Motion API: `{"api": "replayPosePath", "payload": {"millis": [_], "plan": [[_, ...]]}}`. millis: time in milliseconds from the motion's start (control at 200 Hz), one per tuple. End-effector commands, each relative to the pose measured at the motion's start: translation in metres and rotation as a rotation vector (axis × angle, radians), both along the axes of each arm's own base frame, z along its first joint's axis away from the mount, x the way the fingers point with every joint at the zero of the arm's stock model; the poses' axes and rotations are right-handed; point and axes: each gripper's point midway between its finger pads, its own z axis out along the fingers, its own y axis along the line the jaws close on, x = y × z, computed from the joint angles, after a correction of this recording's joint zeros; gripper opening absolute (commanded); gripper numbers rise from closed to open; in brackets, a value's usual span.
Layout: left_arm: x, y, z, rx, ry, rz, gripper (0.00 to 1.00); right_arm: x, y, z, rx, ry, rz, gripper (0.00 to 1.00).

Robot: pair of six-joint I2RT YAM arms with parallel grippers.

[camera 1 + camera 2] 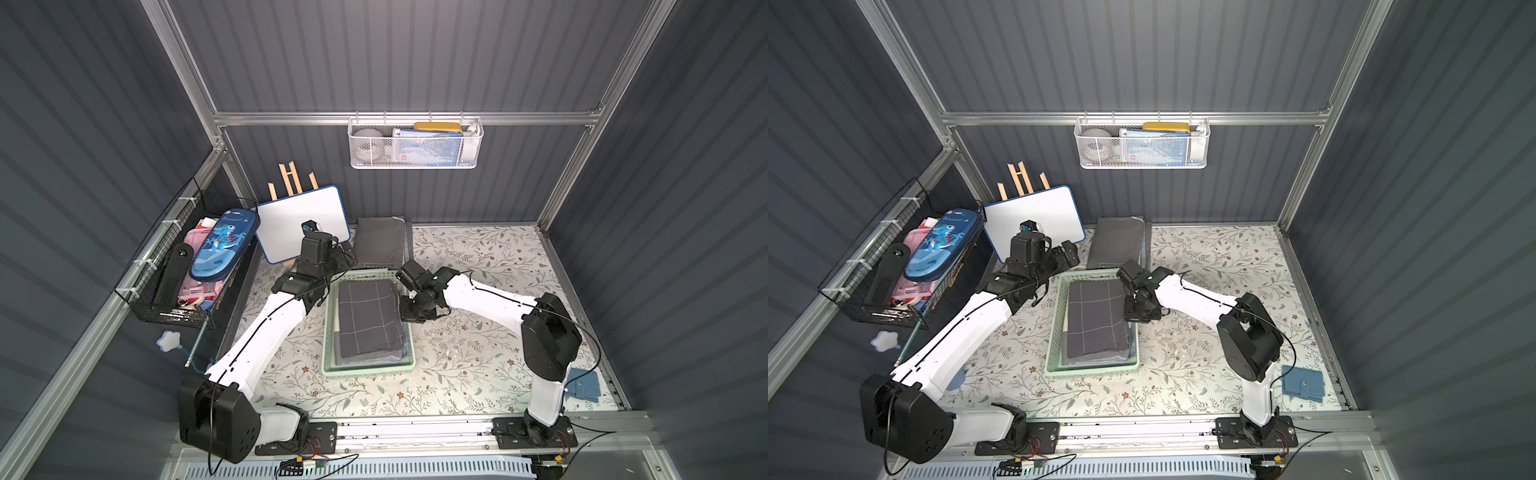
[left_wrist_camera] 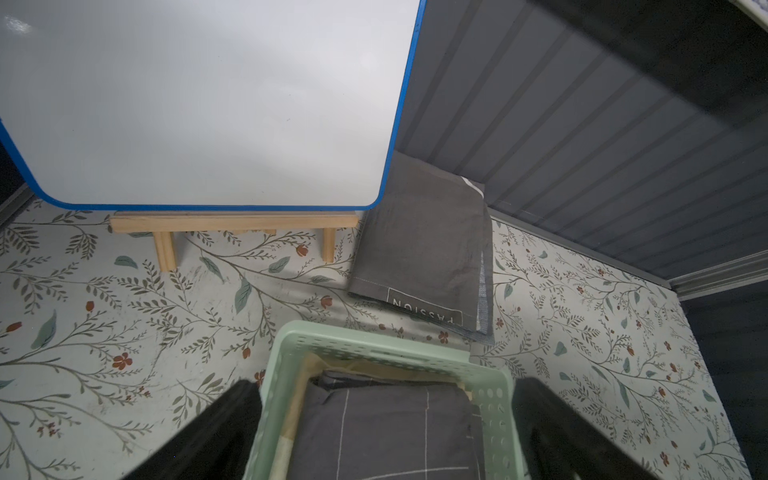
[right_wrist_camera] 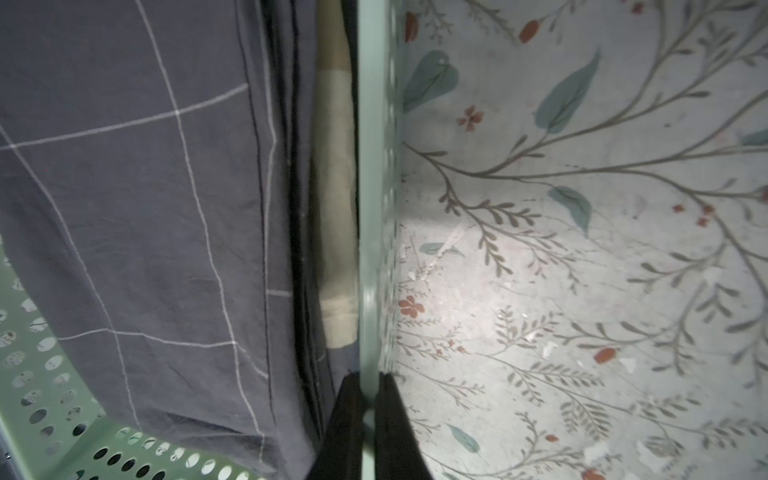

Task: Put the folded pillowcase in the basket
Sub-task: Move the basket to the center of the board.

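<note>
right pincer: pressed together on the right wall of the shallow mint-green perforated plastic basket, one jaw inside and one outside, towards its far end. It grips plastic, not cloth. Reads as steadying the basket.

left pincer: spread wide and empty, hanging above the basket's far end and facing the counter's back edge.

The basket sits mid floral-patterned counter. Two candidates for the task's thing:
- dark grey folded pillowcase with thin white check lines: already flat inside the basket, on top of other folded layers. A beige folded cloth shows against the right wall.
- plain grey folded pillowcase with a "PASSION" label: on the counter at its back edge, against the back wall. It is just behind the basket but apart from it, with counter showing between them in the left wrist view.

My read: the plain one is the one left to move, and the left arm is lined up for it.

Handling (judgement):
- Light, soft and limp, with no stiffness of its own.
- It is several stacked layers, so pinching only the top ply will peel the fold open.
- Loose ply edges show along one long side. The opposite long side looks like the closed fold.
- Best hold is the near label end towards the closed-fold side, with one jaw slid under the whole stack.
- The cloth will likely skid on the smooth counter before a jaw gets under it. The back wall can act as a stop.
- Expect sag on the lift, so clear the rim high.

Watch the white board with blue frame on a wooden easel, which stands just beside the pillowcase's far corner.
</note>
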Motion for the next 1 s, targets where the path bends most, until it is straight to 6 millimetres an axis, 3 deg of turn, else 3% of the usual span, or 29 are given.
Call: {"api": "replayPosePath", "payload": {"millis": [0, 145, 215, 315, 550, 780, 955, 996], "plan": [[-0.002, -0.007, 0.010, -0.026, -0.040, -0.045, 0.99, -0.016, -0.085, 0.000, -0.210, 0.036, -0.075, 0.00], [0.002, -0.028, 0.018, -0.073, -0.104, -0.153, 0.99, -0.023, -0.152, 0.029, -0.389, -0.058, -0.047, 0.00], [0.001, -0.040, 0.002, -0.077, -0.067, -0.220, 0.99, -0.025, -0.173, 0.037, -0.447, -0.048, -0.040, 0.00], [0.010, -0.054, -0.021, -0.135, -0.014, -0.239, 0.98, -0.030, -0.195, 0.030, -0.455, 0.013, -0.092, 0.00], [-0.001, -0.063, -0.049, -0.185, 0.007, -0.273, 0.99, -0.018, -0.241, 0.019, -0.525, 0.069, -0.220, 0.00], [-0.001, -0.073, -0.025, -0.218, -0.063, -0.334, 0.99, -0.012, -0.288, 0.023, -0.701, 0.077, -0.266, 0.00], [0.009, -0.084, -0.034, -0.221, -0.045, -0.363, 0.99, -0.005, -0.347, 0.034, -0.856, 0.115, -0.328, 0.02], [0.012, -0.086, -0.035, -0.222, -0.044, -0.369, 0.99, -0.003, -0.354, 0.037, -0.867, 0.111, -0.346, 0.09]]}}
